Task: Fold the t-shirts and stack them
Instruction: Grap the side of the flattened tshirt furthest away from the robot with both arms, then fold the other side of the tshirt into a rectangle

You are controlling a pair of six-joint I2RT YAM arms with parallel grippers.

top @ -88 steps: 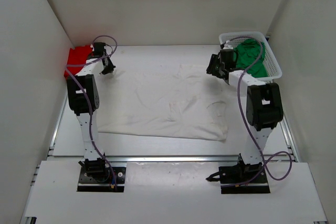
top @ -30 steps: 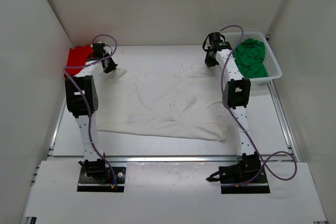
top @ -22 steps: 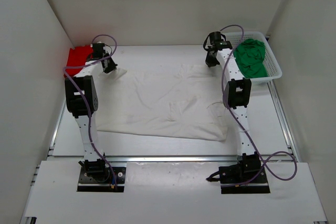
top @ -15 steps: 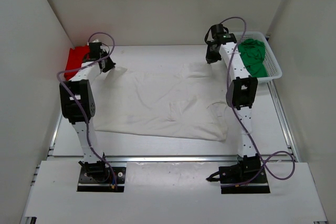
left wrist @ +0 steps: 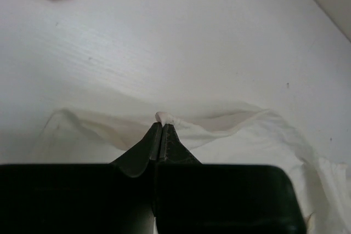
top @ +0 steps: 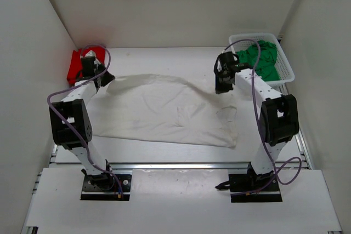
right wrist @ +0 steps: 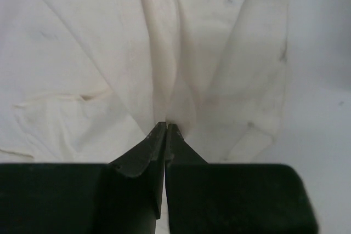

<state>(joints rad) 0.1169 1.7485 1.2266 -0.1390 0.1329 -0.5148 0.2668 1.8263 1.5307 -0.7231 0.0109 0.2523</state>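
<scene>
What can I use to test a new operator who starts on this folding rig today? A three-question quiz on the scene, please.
1. True or false: the green t-shirt lies in the white basket.
2. Pick one. The left gripper and the right gripper are both shut on: A. the green t-shirt; B. the white t-shirt; C. the basket.
3. Fill in: seen from the top camera, the red t-shirt lies in the far ___ corner of the table.

Key: 1 true; 2 B; 3 left.
</scene>
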